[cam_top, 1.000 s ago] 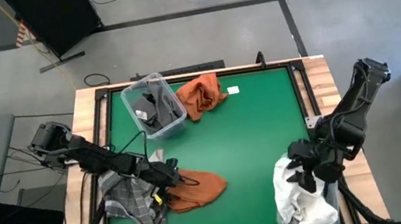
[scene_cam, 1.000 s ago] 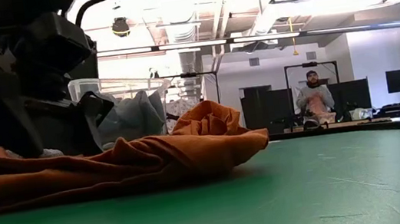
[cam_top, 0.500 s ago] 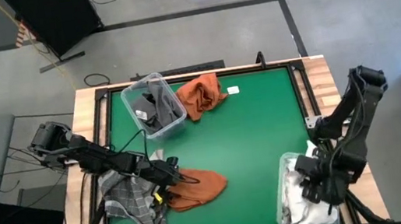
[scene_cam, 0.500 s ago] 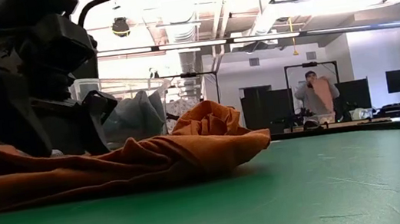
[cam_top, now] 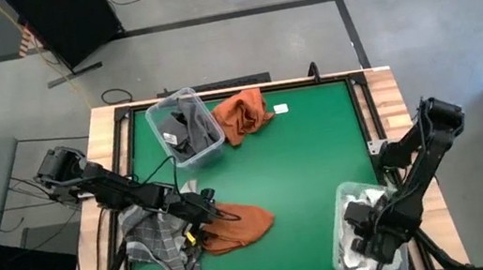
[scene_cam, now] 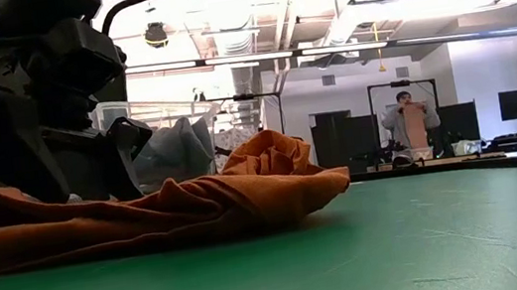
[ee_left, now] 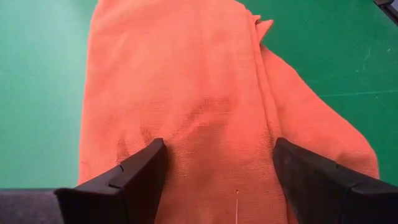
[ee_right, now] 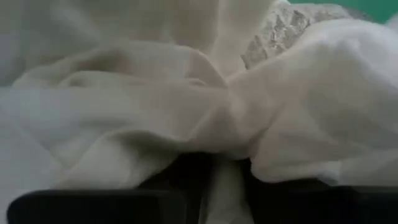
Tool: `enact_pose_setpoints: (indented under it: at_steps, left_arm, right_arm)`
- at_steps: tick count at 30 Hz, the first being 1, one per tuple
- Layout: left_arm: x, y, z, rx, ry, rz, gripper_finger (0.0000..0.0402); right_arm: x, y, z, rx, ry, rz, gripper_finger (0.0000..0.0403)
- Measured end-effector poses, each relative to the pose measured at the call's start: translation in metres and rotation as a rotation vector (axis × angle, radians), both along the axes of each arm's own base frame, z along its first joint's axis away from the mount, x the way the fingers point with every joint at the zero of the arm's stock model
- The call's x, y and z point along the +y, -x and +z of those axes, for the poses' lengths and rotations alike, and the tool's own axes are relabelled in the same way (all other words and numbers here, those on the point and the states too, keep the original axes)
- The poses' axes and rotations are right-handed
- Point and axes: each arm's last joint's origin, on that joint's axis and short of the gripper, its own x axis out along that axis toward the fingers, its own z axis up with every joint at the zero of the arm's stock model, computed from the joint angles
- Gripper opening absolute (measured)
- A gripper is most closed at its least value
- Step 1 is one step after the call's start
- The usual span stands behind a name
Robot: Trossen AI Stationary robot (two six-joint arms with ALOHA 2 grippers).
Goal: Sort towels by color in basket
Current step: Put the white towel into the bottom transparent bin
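Your right pincer (cam_top: 367, 242) has sunk deeper into the near-right bin (cam_top: 339, 208) onto white towels (ee_right: 124, 81), grip unclear, left pincer (ee_left: 217, 180) spread wide over rust-orange towel (cam_top: 236, 228), lying lengthwise left-right near table's (cam_top: 301, 155) near-left edge.

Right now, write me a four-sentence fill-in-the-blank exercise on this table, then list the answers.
1. The left gripper stands open over the ____ towel.
2. The right gripper is down in the bin holding ____ cloth.
3. The plaid towel lies at the table's ____ edge.
4. The table has a ____ surface.

Answers: orange; white; left; green
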Motion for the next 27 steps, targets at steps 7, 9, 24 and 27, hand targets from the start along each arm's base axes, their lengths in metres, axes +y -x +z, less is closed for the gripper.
enact_pose_setpoints:
  at_steps: [7, 9, 24, 27]
  left_arm:
    - [0.0, 0.0, 0.0, -0.005, -0.008, -0.006, 0.0278]
    - [0.0, 0.0, 0.0, -0.007, -0.009, -0.007, 0.0278]
    - [0.0, 0.0, 0.0, -0.007, -0.019, -0.006, 0.0278]
    - [0.0, 0.0, 0.0, -0.007, -0.02, -0.007, 0.0278]
  right_arm:
    - [0.008, -0.014, 0.003, -0.089, -0.12, 0.057, 0.012]
    - [0.008, -0.016, 0.003, -0.095, -0.128, 0.052, 0.012]
    - [0.004, -0.037, 0.021, -0.171, -0.242, 0.149, 0.012]
    - [0.002, -0.04, 0.041, -0.23, -0.28, 0.185, 0.012]
